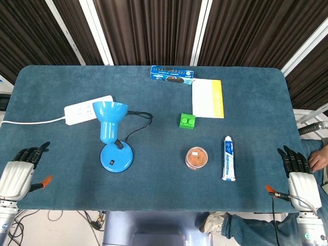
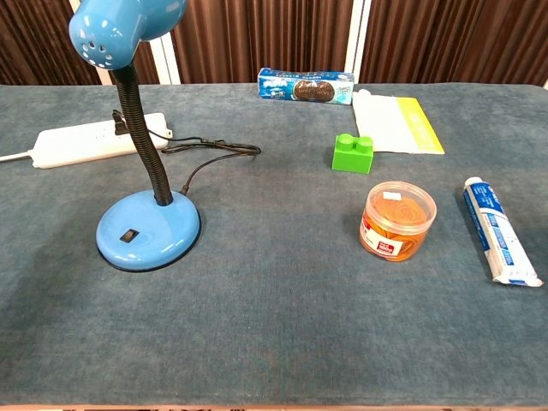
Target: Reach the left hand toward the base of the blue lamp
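Observation:
The blue lamp stands left of the table's middle, with its round base (image 1: pixel 116 157) (image 2: pixel 148 229) flat on the cloth and its shade (image 1: pixel 109 116) (image 2: pixel 125 24) tipped over it. A black cord (image 1: pixel 138 120) runs from the base to a white power strip (image 1: pixel 87 109). My left hand (image 1: pixel 21 169) lies at the front left corner of the table, far left of the base, fingers apart and holding nothing. My right hand (image 1: pixel 298 177) rests at the front right edge, fingers spread, empty. Neither hand shows in the chest view.
A green brick (image 1: pixel 187 121), an orange-filled clear tub (image 1: pixel 197 158), a toothpaste tube (image 1: pixel 228 158), a white and yellow booklet (image 1: pixel 207 98) and a blue biscuit pack (image 1: pixel 172 75) lie on the blue table (image 1: pixel 154 189). A person's hand (image 1: pixel 319 158) shows at the right edge.

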Available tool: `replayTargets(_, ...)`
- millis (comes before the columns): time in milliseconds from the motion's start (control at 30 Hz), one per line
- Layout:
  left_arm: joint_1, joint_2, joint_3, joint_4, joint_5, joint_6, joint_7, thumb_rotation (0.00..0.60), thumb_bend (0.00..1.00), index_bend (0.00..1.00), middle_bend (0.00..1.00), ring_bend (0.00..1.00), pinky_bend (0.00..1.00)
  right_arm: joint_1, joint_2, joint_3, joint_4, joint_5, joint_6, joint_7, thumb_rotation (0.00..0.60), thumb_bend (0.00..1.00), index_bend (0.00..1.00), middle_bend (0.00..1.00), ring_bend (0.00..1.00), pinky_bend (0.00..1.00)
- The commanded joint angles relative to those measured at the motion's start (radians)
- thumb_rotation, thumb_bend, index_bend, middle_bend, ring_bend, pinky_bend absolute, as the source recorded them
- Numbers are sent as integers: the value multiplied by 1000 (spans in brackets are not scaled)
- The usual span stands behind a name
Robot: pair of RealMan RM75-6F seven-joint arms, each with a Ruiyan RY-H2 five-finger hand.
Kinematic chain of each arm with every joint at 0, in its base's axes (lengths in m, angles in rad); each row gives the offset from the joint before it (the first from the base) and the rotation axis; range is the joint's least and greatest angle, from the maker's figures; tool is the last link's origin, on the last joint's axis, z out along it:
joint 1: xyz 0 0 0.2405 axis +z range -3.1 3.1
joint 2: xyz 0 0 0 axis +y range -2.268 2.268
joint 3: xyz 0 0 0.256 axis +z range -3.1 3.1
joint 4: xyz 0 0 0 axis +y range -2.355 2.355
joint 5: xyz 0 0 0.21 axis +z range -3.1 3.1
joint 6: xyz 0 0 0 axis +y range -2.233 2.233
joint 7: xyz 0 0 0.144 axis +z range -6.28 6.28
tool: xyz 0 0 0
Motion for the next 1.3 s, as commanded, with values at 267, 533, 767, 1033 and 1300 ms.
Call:
replayTargets(267,-68,-92,39,57,87,-116,79,600,525,98,704,752,757,1,-6,1,0,6,-1,-7,600,104,0,18,38,0)
replayTargets(533,-134,-174,40,95,23,-280,150,600,545,88,714,767,773,-3,-3,6,-4,11,7,-4,600,104,0,18,38,0)
replayTargets(767,-176,-219,26,126,-30,-362,154,600,545,84,714,771,772,-5,3,11,-4,18,9,8,600,104,0,19,38,0)
replayTargets(1033,-206,-259,24,157,-82,-427,157,600,545,84,714,771,773,-4,2,10,-4,19,5,5,600,103,0,18,38,0)
replayTargets(1300,-223,-287,26,174,-96,-447,155,600,545,84,711,771,773,-4,3,9,-5,17,5,6,600,104,0,18,38,0)
